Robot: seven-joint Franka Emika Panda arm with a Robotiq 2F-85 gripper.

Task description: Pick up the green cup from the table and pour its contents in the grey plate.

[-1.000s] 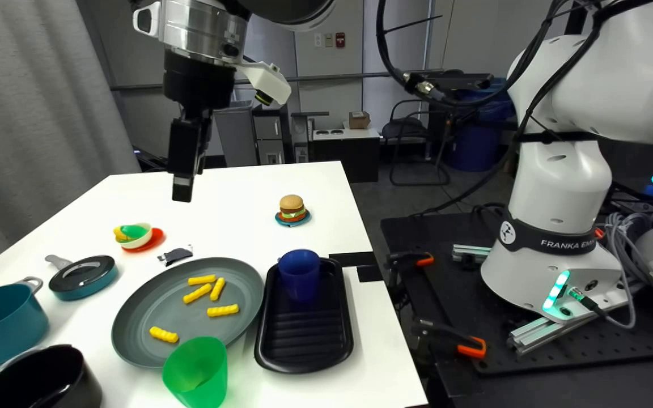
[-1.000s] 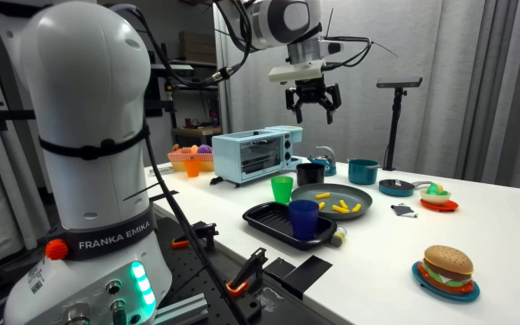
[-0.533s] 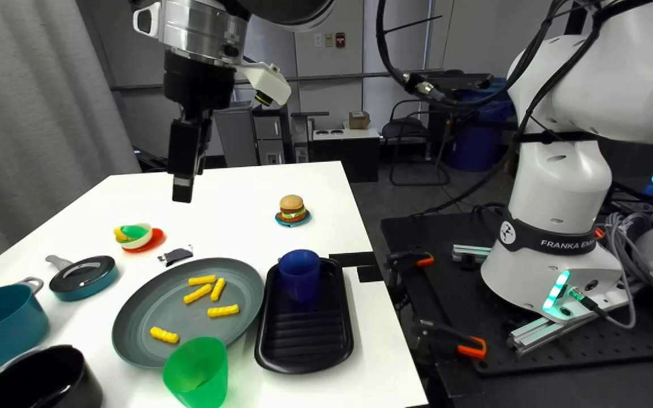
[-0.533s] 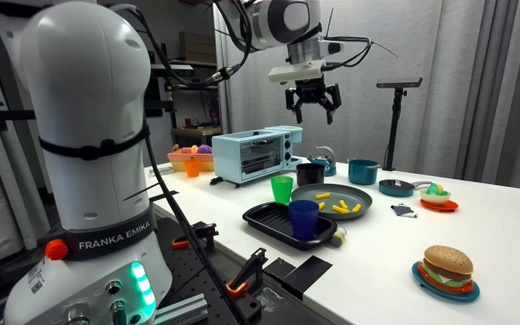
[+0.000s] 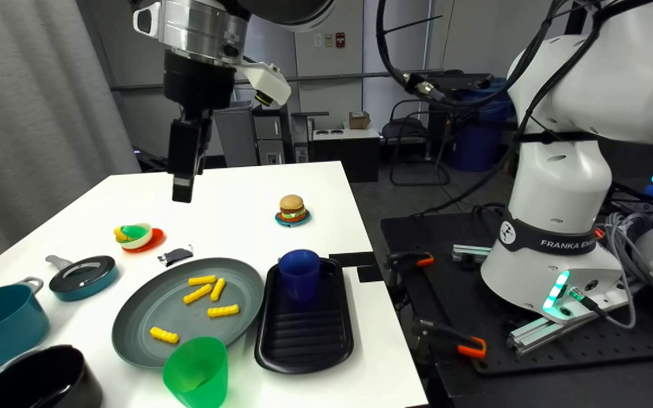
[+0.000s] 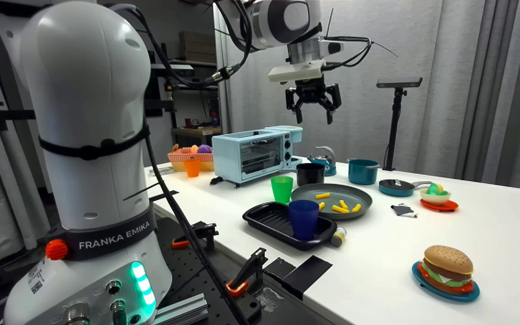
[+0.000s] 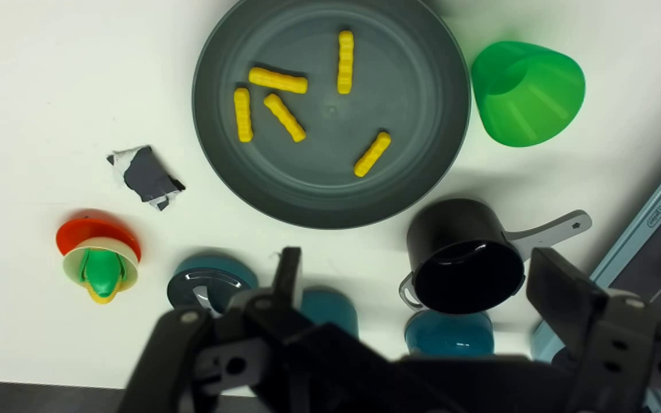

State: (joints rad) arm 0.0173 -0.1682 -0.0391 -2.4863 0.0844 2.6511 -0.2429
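Note:
The green cup [image 5: 204, 379] stands upright on the white table [image 5: 360, 362], close beside the grey plate [image 5: 134, 334]. No yellow piece shows inside it in that exterior view. It also shows in the wrist view [image 7: 537, 97] and in an exterior view [image 6: 282, 189]. Several yellow pieces [image 7: 277, 80] lie spread on the grey plate [image 7: 330, 215]. My gripper [image 6: 314, 119] is open and empty, high above the table. In the wrist view its fingers [image 7: 415, 259] are wide apart, with nothing between them at their height.
A black tray [image 5: 304, 351] holding a blue cup [image 5: 299, 275] stands beside the plate. A black pot [image 7: 451, 229], teal pot [image 6: 363, 172], lidded teal pan [image 5: 84, 277], kettle [image 6: 327, 162] and light-blue toaster oven [image 6: 255, 155] stand nearby. A toy burger [image 6: 447, 266] sits farther off.

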